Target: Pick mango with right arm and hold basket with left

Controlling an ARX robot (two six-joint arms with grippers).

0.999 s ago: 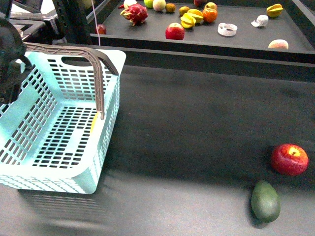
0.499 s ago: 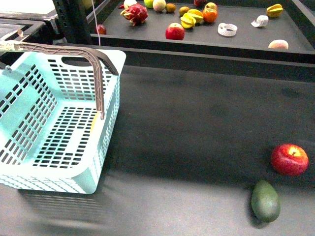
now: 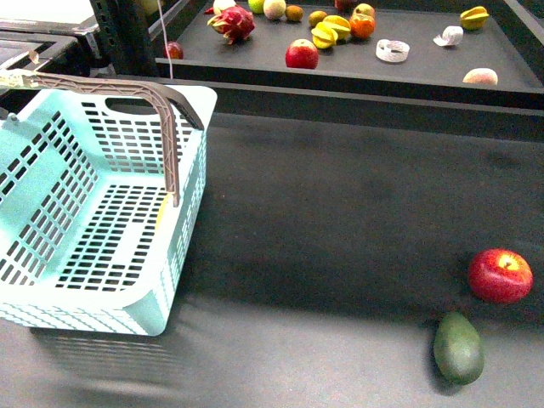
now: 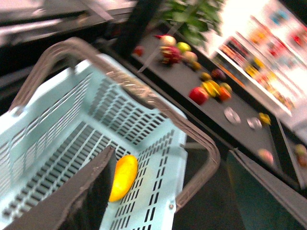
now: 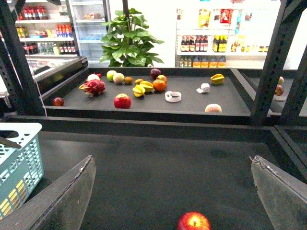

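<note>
My left hand (image 4: 168,191) hangs open above the turquoise basket (image 4: 62,143), where the mango (image 4: 123,176) lies on the floor by one wall, just beside my finger (image 4: 91,191). My right hand (image 5: 172,201) is open too, over the counter (image 5: 158,167) above a red apple (image 5: 194,222), well apart from the basket.

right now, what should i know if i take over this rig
Left gripper: jaws open, holding nothing, above the basket.
Right gripper: jaws open, empty, over the dark table with the red apple just ahead.
Mango: lying on the basket floor by the side wall.
Done: mango is in the basket.
Left: neither arm grips anything; the left is not holding the basket. The apple and green fruit sit on the table to the right, not part of the job.
</note>
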